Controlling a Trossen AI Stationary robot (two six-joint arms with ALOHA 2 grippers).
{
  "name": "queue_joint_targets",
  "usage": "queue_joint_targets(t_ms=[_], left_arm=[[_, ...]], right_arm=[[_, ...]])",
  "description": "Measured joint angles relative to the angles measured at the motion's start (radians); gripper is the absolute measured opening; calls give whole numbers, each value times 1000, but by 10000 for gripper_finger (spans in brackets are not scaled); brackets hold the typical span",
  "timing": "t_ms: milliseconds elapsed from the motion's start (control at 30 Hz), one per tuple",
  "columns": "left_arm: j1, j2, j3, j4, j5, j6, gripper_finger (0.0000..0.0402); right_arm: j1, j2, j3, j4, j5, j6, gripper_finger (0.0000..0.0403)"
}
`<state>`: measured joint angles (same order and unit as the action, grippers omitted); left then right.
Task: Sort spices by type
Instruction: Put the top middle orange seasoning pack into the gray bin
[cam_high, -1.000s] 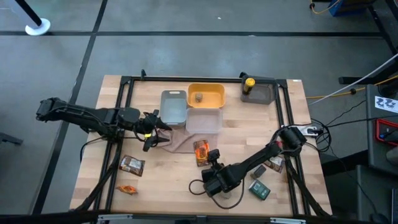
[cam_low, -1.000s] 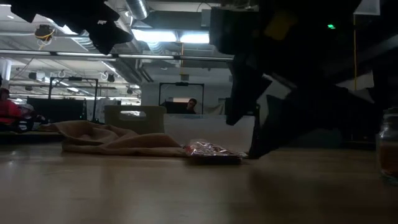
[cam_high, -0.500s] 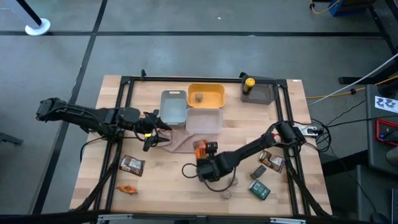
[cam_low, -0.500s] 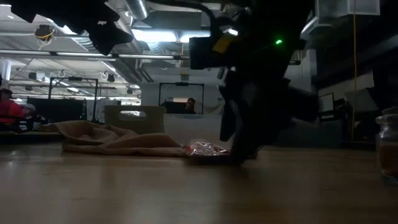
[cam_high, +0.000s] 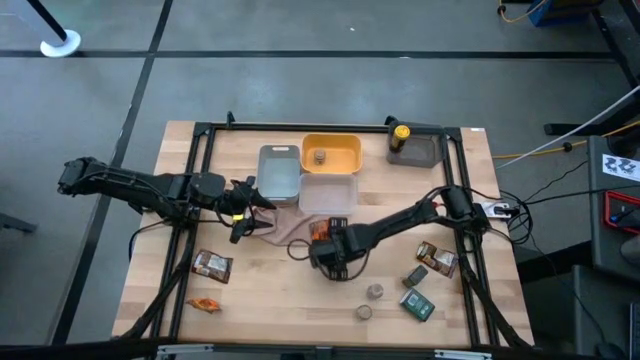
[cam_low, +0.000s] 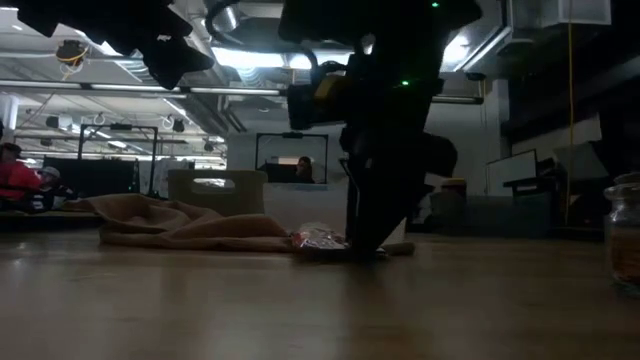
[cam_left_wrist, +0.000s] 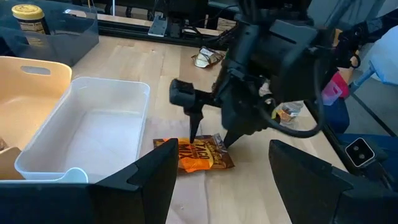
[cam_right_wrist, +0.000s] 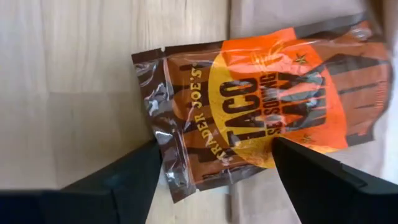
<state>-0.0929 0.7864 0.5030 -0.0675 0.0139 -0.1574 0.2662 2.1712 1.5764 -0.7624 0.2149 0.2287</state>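
An orange and brown foil packet (cam_right_wrist: 261, 118) lies flat near the table's middle, partly on the beige cloth (cam_high: 285, 228). My right gripper (cam_high: 323, 242) is open and points down over it, a finger on either side of its brown end. In the left wrist view the packet (cam_left_wrist: 199, 154) shows below the right gripper (cam_left_wrist: 210, 138). My left gripper (cam_high: 245, 210) is open and hovers to the left, over the cloth's left part. Two tan jars (cam_high: 374, 291) (cam_high: 364, 312) stand toward the near edge, with a green box (cam_high: 418, 305) beside them. My right gripper comes from above with its open fingers (cam_right_wrist: 130, 177) across the packet's brown end (cam_right_wrist: 180, 143). Whether they touch the foil I cannot tell. The packet lies flat on table and cloth.
Grey tray (cam_high: 279, 172), yellow tray (cam_high: 345, 150) with a jar (cam_high: 319, 157) in it, and clear tray (cam_high: 328, 192) stand on the far side. A yellow-capped bottle (cam_high: 400, 133) stands in a dark tray (cam_high: 425, 150). Packets lie near left (cam_high: 212, 265) (cam_high: 204, 304) and right (cam_high: 438, 259).
My right gripper has travelled from near the table's near edge toward the far edge and slightly left, ending low over the orange packet. One tan jar that the arm covered now shows. The packet and the left arm have stayed where they were.
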Motion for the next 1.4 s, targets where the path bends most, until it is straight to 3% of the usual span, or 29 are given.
queue_joint_targets(t_ms=[200, 667, 867, 1033, 1400], left_arm=[[0, 0, 0, -1, 0, 0, 235], [-3, 0, 0, -2, 1, 0, 235], [-48, 0, 0, -5, 2, 30, 235], [-84, 0, 0, -5, 1, 57, 235], [-142, 63, 0, 7, 1, 53, 235]], right_arm=[[-36, 2, 0, 6, -77, 0, 245], [-52, 16, -1, 75, -103, -2, 15], [-53, -1, -3, 80, -150, -8, 27], [-55, -35, -8, 61, -228, -8, 7], [-52, -65, -6, 61, -400, 35, 5]])
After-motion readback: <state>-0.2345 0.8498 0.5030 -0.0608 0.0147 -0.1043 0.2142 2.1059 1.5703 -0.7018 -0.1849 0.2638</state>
